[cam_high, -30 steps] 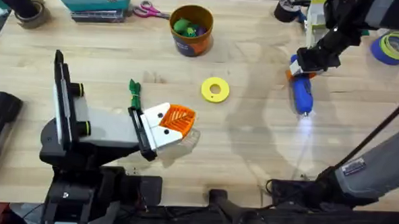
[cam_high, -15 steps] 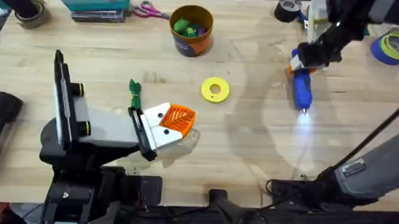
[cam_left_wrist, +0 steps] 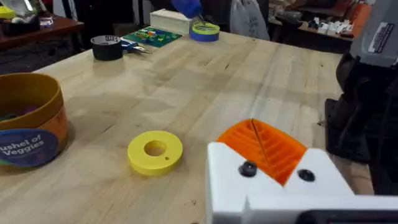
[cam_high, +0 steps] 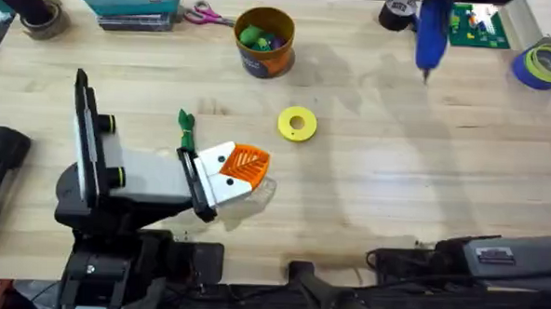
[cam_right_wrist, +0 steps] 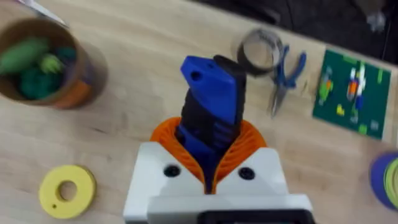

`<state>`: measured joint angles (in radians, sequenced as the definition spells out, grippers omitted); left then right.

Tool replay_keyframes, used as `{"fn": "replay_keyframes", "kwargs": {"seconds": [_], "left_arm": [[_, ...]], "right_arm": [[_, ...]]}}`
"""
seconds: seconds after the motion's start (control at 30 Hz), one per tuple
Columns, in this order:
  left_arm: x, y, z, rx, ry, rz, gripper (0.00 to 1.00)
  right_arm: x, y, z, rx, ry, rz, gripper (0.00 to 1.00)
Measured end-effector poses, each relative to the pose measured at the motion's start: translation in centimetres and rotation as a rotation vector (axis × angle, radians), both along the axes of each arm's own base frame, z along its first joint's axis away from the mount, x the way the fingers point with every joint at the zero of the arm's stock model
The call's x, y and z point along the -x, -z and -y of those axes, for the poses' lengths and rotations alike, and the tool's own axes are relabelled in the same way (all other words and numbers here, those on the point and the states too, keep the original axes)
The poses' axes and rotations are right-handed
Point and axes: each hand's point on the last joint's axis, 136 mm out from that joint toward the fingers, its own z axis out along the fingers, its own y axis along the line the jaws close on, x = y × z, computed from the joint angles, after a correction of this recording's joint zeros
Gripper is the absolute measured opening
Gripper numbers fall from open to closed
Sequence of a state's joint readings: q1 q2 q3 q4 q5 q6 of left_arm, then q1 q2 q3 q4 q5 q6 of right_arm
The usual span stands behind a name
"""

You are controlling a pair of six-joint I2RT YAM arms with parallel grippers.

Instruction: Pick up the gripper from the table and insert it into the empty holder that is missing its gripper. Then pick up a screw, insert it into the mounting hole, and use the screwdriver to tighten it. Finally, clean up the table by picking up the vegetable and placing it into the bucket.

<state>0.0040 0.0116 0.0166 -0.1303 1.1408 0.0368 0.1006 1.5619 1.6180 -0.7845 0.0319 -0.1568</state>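
From overhead I see the screwdriver (cam_high: 432, 33) lifted near the table's far edge, tip pointing back toward me, well apart from the bucket (cam_high: 265, 40), which sits off to the side of the tool and already holds green vegetables. My left gripper (cam_high: 240, 172) hovers above the table near the middle, with a yellow disc (cam_high: 297, 123) just beyond its fingertips and a green vegetable (cam_high: 185, 124) lying beside its wrist. In the left wrist view I see that gripper's white block with an orange pad (cam_left_wrist: 267, 148) showing past it, the disc just ahead, the bucket further off to one side; I cannot tell from here whether these fingers are apart or together. In the right wrist view my right gripper (cam_right_wrist: 210, 163) is clamped on the blue tool, orange pads pinching its lower body, most of its length standing out ahead of the fingers. My worry is that grip: held so near one end, the tool could pivot or slide if I swing fast, and a lowered tip could strike the pliers (cam_right_wrist: 284, 78) or tape roll (cam_right_wrist: 258, 49) beyond it.
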Motion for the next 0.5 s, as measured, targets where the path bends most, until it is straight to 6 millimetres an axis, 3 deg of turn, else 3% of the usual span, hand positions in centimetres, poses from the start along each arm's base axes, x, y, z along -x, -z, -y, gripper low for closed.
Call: {"fn": "replay_keyframes", "kwargs": {"seconds": [0.27, 0.5], "left_arm": [[0.0, 0.0, 0.0, 0.0, 0.0, 0.0, 0.004], [0.0, 0.0, 0.0, 0.0, 0.0, 0.0, 0.004]], "right_arm": [[-0.3, -8.7, -6.4, -0.093, -0.116, 0.309, 0.024], [3.1, -16.5, -13.0, -0.244, -0.322, 0.544, 0.024]]}}
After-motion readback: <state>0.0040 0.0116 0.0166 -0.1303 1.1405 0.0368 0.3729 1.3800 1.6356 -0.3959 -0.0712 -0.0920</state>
